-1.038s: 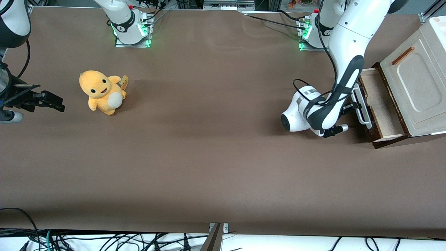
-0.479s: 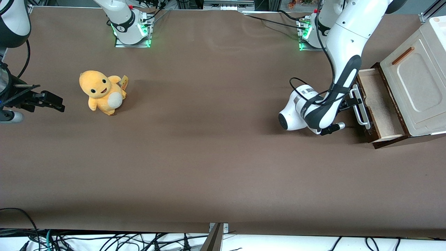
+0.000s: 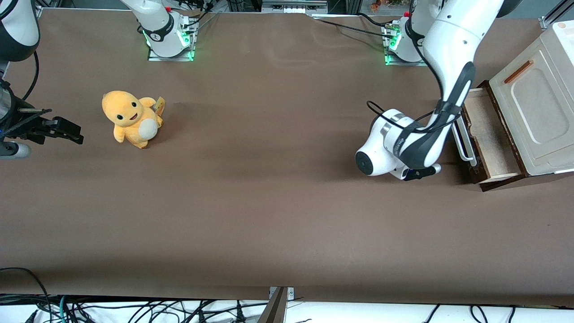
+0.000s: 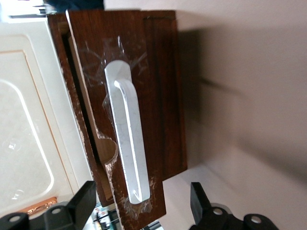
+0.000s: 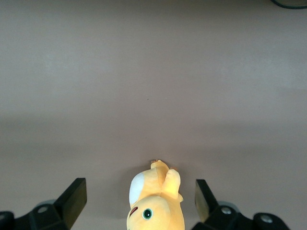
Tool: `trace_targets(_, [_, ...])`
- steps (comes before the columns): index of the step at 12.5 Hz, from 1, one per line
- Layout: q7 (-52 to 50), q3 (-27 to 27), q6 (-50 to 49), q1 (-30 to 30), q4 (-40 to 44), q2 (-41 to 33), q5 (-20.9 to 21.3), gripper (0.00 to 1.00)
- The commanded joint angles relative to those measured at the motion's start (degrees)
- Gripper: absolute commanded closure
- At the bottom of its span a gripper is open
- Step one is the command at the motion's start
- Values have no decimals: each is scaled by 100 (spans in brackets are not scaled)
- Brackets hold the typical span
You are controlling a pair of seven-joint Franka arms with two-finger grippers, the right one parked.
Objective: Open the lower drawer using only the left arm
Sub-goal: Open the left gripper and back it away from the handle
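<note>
The hand [image 4: 143, 208] has let go of the white bar handle [image 4: 127, 141] and drawn back from it, fingers [image 4: 85, 196] now spread wide and holding nothing. Just in front of the hand, the lower drawer [image 3: 489, 134] sits pulled out beneath the cream panel [image 3: 533, 103], at the working arm's end of the counter [image 3: 269, 202]; the left arm [image 3: 430, 112] bends low before it

claw [image 4: 144, 203] bases cropped, lower drawer [image 3: 489, 137] back hidden under cream panel [image 3: 533, 107]

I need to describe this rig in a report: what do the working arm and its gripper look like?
The left arm is glossy white with dark grey curved sections, a round dark end cap and a thin black cable looped alongside. Its gripper is small and black, with two blocky fingers.
</note>
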Motion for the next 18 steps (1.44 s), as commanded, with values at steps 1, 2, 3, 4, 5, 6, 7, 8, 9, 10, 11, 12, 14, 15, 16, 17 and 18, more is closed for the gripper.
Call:
trace_targets(1, [639,15,-66,0,763,-39,-547,2])
trace_targets(2, [719,15,-74,0,1053,-48,-792,0])
trace_targets(3, [737,15,-75,8,1361,-83,-1065,0])
trace_targets(4, [738,15,-83,17,1625,-92,-1259,0])
trace_targets(5, [738,15,-101,17,1819,-109,-1383,0])
trace_targets(6, [738,15,-118,17,1925,-136,-1488,0])
trace_targets(7, [755,15,-153,17,2074,-162,-1568,0])
trace_targets(8, [773,15,-154,35,2145,-232,-1664,0])
trace_targets(9, [773,15,-154,122,2320,-276,-1813,0])
trace_targets(10, [799,15,-154,192,2566,-285,-2023,0])
trace_targets(11, [1043,24,-154,263,2768,-285,-2112,0])
trace_targets(12, [1445,50,-154,368,2918,-294,-2235,0])
trace_targets(14, [1756,103,-154,430,3008,-381,-2289,0])
trace_targets(15, [1757,103,-154,430,3008,-408,-2272,0])
trace_targets(16, [1748,94,-223,404,3008,-417,-2263,0])
trace_targets(17, [1757,94,-259,404,3008,-417,-2254,0])
trace_targets(18, [1757,94,-276,404,3008,-417,-2254,0])
